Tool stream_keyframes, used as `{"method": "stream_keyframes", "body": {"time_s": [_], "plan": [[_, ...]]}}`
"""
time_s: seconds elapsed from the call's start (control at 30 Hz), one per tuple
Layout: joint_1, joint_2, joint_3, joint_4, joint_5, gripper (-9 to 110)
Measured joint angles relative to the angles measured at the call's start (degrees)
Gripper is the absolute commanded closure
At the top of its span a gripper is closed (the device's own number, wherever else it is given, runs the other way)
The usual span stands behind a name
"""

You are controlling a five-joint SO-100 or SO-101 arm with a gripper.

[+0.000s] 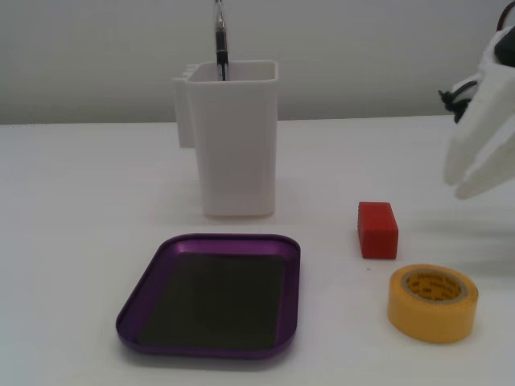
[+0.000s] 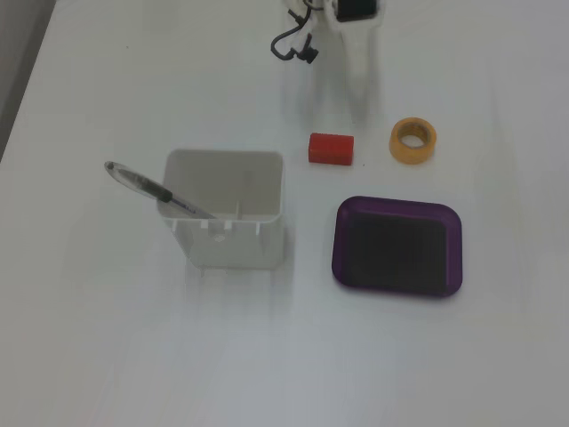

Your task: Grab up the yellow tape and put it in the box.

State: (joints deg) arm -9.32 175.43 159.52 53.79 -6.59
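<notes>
Nothing of the task had been carried out at the moment inspected. The tape (image 1: 433, 302) lay flat on the desk (image 1: 80, 201), core upward, just beside the red block (image 1: 377, 229) and clear of it. In a fixed view from above, the tape (image 2: 412, 140) sat near the box (image 2: 397, 208) but outside it, beyond the rim. The box (image 1: 211, 243) was empty, its dark bottom bare in both fixed views.

The gripper (image 1: 476, 175) hung above the desk at the right edge of a fixed view, white and blurred, apart from the tape and holding nothing. How far its fingers were open, if at all, the blur left uncertain. In the view from above, the gripper (image 2: 358, 102) reached down from the top edge, pointing toward the gap between block and tape, touching neither.

A white container (image 1: 229, 137) with a pen (image 2: 156, 189) stood well apart from the tape and played no part.

Judged remaining: the approach to the tape, the grasp, the lift, the carry and the release into the box. That is the whole task.
</notes>
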Motion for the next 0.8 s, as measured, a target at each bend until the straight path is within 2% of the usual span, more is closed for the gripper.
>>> {"method": "stream_keyframes", "body": {"time_s": [0.23,0.37,0.5,0.8], "plan": [[-6.94,-27.51,-22.24,10.28,0.0,100],[-8.7,-43.86,-31.29,11.25,0.0,88],[-8.79,-58.27,-36.47,11.25,0.0,79],[-9.05,-75.15,-43.15,10.72,0.0,78]]}}
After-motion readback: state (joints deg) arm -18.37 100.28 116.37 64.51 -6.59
